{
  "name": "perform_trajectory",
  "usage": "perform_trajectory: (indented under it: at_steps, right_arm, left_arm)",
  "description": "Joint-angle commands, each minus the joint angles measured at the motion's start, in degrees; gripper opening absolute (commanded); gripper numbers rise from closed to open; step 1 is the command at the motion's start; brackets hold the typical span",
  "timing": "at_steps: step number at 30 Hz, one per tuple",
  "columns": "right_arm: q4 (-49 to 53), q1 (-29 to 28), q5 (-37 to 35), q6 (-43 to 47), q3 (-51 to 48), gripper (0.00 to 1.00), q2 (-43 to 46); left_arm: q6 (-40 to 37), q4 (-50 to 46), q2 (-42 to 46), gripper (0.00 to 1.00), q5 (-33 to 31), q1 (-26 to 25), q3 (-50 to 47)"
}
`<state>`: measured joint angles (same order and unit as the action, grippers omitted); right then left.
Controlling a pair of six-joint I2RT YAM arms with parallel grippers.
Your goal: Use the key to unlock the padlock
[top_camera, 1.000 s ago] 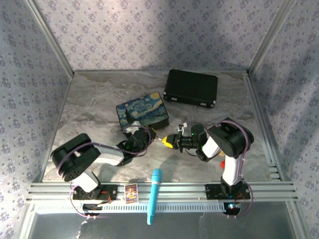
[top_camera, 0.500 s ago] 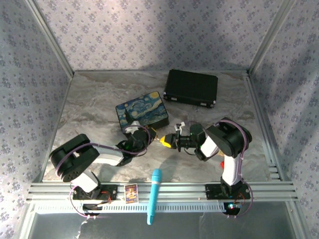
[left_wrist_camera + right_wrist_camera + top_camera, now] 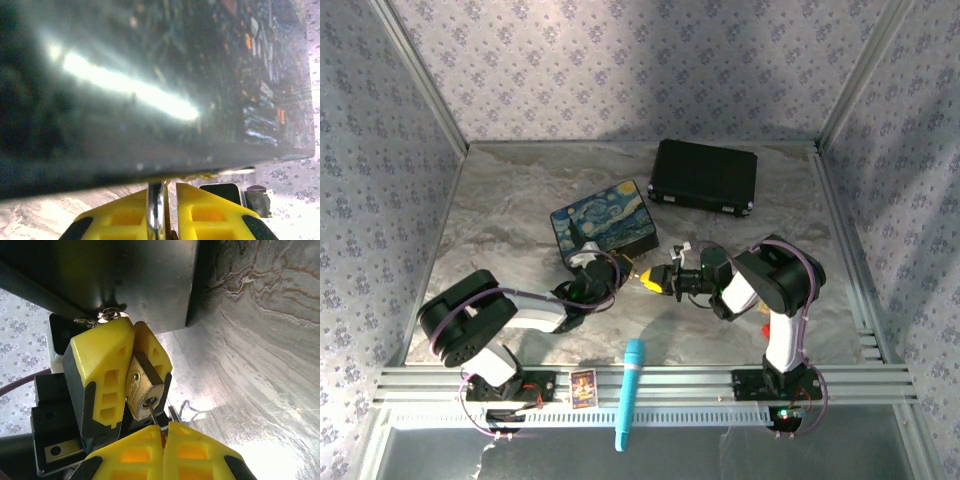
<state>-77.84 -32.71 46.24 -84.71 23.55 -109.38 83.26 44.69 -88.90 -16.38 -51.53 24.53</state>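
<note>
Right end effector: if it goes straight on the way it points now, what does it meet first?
The padlock, held by the left end effector. The key that the right end effector grips reaches its keyhole, so hardly any gap is left. Behind the padlock seems to stand the painted box.

The grey marbled worktop (image 3: pixel 500 200) carries a painted box (image 3: pixel 605 225) near its middle and a black case (image 3: pixel 705 177) farther back, rightward, not touching.

Pale floral-patterned walls (image 3: pixel 620 70) stood behind and beside the grey marbled desk (image 3: pixel 510 210); aluminium rails (image 3: pixel 650 380) edged its near side.
</note>
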Motion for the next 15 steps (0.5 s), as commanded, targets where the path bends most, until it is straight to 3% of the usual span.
perform_trajectory:
  at_steps: [1, 15]
  right_arm:
    - [-1.82, 0.35, -2.33, -1.22, 2.30, 0.00, -1.17]
    - [-1.81, -1.49, -4.13, -3.63, 5.20, 0.00, -0.48]
  left_arm:
    - [3.90, 4.36, 1.18, 0.00, 4.36, -0.68, 0.07]
    - [4.01, 3.09, 0.41, 0.00, 5.35, -1.27, 2.17]
